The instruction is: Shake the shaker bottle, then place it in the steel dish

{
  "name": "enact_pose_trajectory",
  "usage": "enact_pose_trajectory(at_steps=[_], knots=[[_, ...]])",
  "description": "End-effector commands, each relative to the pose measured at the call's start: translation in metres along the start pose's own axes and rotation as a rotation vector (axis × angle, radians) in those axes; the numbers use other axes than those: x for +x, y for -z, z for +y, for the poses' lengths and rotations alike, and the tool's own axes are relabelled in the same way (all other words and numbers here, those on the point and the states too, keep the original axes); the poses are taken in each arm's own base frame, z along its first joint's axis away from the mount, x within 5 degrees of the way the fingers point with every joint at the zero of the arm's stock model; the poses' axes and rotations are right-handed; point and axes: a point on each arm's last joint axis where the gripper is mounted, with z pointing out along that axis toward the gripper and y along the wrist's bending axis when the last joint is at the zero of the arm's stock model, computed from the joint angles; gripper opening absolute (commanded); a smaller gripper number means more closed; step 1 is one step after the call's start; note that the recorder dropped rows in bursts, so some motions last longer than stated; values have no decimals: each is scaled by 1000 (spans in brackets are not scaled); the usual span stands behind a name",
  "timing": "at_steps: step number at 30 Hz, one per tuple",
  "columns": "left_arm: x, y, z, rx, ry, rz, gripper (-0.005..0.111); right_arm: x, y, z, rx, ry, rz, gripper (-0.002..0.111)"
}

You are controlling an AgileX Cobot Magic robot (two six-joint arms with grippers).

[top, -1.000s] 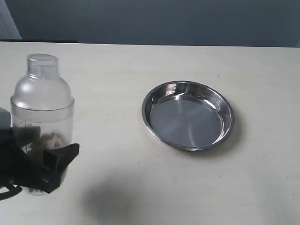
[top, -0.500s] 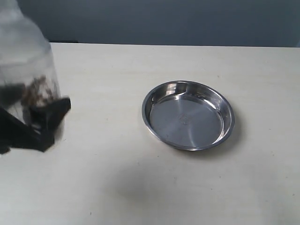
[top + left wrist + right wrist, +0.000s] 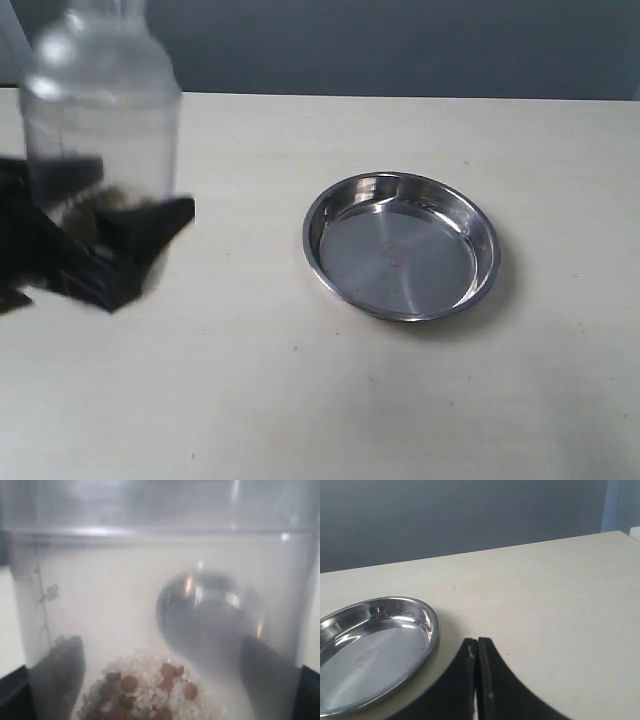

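The shaker bottle (image 3: 100, 110) hangs in the air at the far left of the exterior view, blurred, its cap cut off by the top edge. My left gripper (image 3: 110, 210) is shut on its lower body, one black finger on each side. In the left wrist view the frosted bottle (image 3: 125, 590) fills the frame, with brown and white granules (image 3: 145, 690) at its bottom and dark fingers (image 3: 67, 672) along both walls. The steel dish (image 3: 400, 245) lies empty on the table to the right, apart from the bottle. My right gripper (image 3: 477, 642) is shut on nothing beside the dish (image 3: 370, 655).
A pale cream table (image 3: 320, 400) carries the dish. A dark grey wall (image 3: 400, 45) runs behind the table's far edge. The right gripper does not show in the exterior view.
The left gripper has lifted the bottle off the table. It swung up and to the left half a second ago and has now come back to the right. The dish has not moved.
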Motion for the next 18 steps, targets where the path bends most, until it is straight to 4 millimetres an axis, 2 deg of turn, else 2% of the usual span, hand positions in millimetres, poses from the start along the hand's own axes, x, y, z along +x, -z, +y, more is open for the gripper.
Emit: enact_pose_trajectory(at_steps=[1,2,3,4,5,6,9,10,11,12,15,16,17,18], knots=[[10,3,8,-59,19,-7,0,-1,0,0,-3,7,-14,-1],[38,-1,15,-113,73,103,0,-1,0,0,-3,7,-14,-1],[53,-3,19,-151,102,159,0,-1,0,0,-3,7,-14,-1],[60,-4,20,-166,115,188,0,-1,0,0,-3,7,-14,-1],[58,-5,19,-155,104,180,0,-1,0,0,-3,7,-14,-1],[46,-6,15,-125,84,132,0,-1,0,0,-3,7,-14,-1],[-9,3,1,-21,-26,-120,0,-1,0,0,-3,7,-14,-1],[-19,9,-1,-4,-46,-171,0,-1,0,0,-3,7,-14,-1],[-19,10,-1,-5,-34,-167,0,-1,0,0,-3,7,-14,-1],[-8,8,2,-19,-25,-119,0,-1,0,0,-3,7,-14,-1],[48,-4,18,-152,83,113,0,-1,0,0,-3,7,-14,-1],[55,-5,19,-168,107,149,0,-1,0,0,-3,7,-14,-1],[52,-7,17,-149,89,144,0,-1,0,0,-3,7,-14,-1],[40,-7,12,-110,57,98,0,-1,0,0,-3,7,-14,-1]])
